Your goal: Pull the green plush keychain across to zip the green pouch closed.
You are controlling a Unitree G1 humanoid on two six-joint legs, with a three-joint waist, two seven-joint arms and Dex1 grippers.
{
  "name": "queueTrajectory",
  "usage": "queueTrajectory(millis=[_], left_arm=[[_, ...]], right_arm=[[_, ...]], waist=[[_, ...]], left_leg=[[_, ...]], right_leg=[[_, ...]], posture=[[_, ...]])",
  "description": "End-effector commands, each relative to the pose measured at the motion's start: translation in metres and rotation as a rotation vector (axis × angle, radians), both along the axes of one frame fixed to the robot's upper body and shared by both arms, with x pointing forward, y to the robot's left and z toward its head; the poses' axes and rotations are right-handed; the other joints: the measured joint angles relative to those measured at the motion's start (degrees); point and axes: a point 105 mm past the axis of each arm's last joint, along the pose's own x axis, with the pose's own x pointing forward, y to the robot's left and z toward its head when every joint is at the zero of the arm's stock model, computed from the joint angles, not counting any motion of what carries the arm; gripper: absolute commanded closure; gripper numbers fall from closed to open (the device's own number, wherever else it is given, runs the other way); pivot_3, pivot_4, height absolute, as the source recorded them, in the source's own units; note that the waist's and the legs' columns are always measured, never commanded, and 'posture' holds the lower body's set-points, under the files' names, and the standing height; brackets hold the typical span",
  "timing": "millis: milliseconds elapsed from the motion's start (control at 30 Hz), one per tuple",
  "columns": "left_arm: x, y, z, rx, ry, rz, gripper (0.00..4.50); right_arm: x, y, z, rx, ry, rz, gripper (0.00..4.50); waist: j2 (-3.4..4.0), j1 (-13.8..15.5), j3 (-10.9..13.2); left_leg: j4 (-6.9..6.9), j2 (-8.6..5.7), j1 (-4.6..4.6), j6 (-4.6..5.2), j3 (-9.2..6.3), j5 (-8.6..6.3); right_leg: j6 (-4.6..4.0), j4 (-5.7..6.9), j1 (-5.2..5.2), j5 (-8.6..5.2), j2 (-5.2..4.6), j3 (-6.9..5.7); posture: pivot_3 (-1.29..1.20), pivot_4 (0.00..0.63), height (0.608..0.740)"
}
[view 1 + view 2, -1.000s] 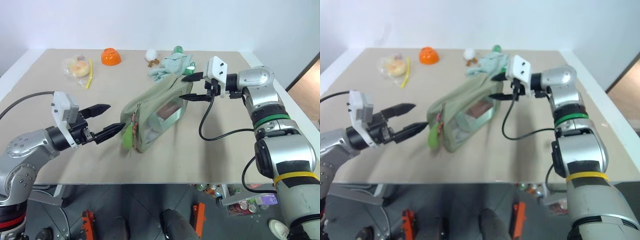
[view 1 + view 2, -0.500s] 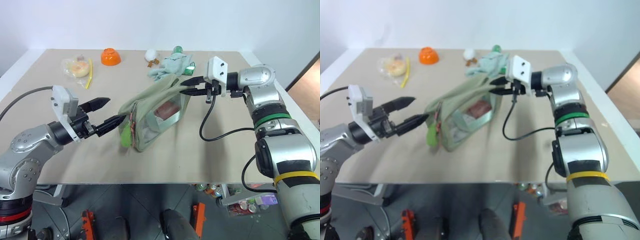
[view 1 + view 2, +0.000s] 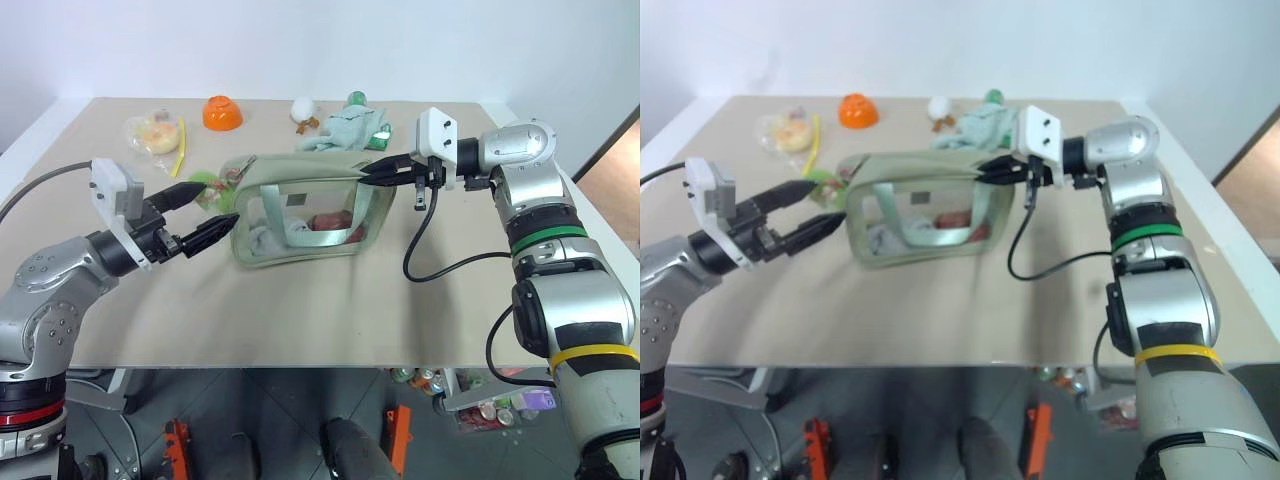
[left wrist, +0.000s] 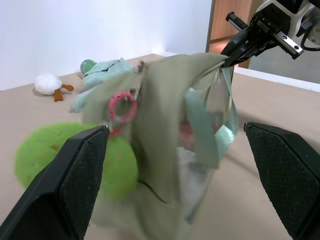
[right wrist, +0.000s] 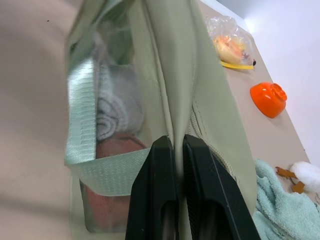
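Observation:
The green pouch [image 3: 300, 212] stands upright mid-table, clear side panel facing me, with rolled cloth and a red item inside. My right gripper [image 3: 372, 173] is shut on the fabric at the pouch's right top end, its fingers [image 5: 161, 165] pinching the seam. The green plush keychain [image 3: 205, 181] hangs at the pouch's left end on a pink ring [image 4: 123, 106]. My left gripper [image 3: 215, 205] is open just left of the pouch, and the keychain [image 4: 65, 159] lies beside its upper finger [image 4: 75, 185], not gripped.
At the table's far side sit an orange bowl [image 3: 222, 112], a clear bag of food [image 3: 152, 130], a yellow stick [image 3: 180, 148], a white toy [image 3: 303, 110], a mint-green cloth [image 3: 345, 130] and a green bottle [image 3: 357, 99]. A black cable [image 3: 420, 250] hangs below my right wrist.
My right gripper closed on the pouch's end and pulled it from slumped and tilted to upright and stretched. The keychain swung to the pouch's far-left corner. My left arm shifted slightly away from me.

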Motion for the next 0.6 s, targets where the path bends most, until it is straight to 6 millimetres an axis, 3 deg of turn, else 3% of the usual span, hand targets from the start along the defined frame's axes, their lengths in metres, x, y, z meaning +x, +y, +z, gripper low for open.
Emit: queueTrajectory(millis=[33, 300, 467, 600], left_arm=[[-0.003, -0.001, 0.011, 0.002, -0.056, -0.005, 0.0], [-0.002, 0.0, 0.009, 0.005, -0.055, 0.004, 0.0], [0.001, 0.001, 0.008, 0.01, -0.05, -0.002, 0.0], [0.003, -0.001, 0.007, 0.016, -0.047, -0.014, 0.0]], right_arm=[[-0.006, -0.004, 0.019, 0.031, -0.077, 0.017, 4.46], [-0.021, -0.02, 0.025, -0.034, -0.092, 0.008, 4.46], [-0.044, -0.039, 0.028, -0.071, -0.025, -0.065, 4.46], [-0.058, -0.039, 0.029, -0.031, 0.016, -0.111, 4.46]], waist=[[0.0, 0.0, 0.0], [0.08, 0.2, 0.1], [0.15, 0.7, 0.1], [0.19, 1.0, 0.1]], left_leg=[[0.0, 0.0, 0.0, 0.0, 0.0, 0.0], [0.0, -0.04, -0.03, 0.0, -0.07, 0.0], [0.0, -0.07, -0.07, 0.0, -0.15, 0.0], [0.01, -0.07, -0.07, 0.0, -0.15, 0.0]], right_leg=[[0.0, 0.0, 0.0, 0.0, 0.0, 0.0], [0.03, 0.01, 0.01, -0.02, -0.05, -0.04], [0.06, 0.01, 0.01, -0.04, -0.06, -0.09], [0.06, 0.01, -0.01, -0.06, -0.04, -0.12]], posture=[[0.0, 0.15, 0.74], [0.0, 0.15, 0.74], [0.0, 0.15, 0.74], [0.0, 0.15, 0.74]])
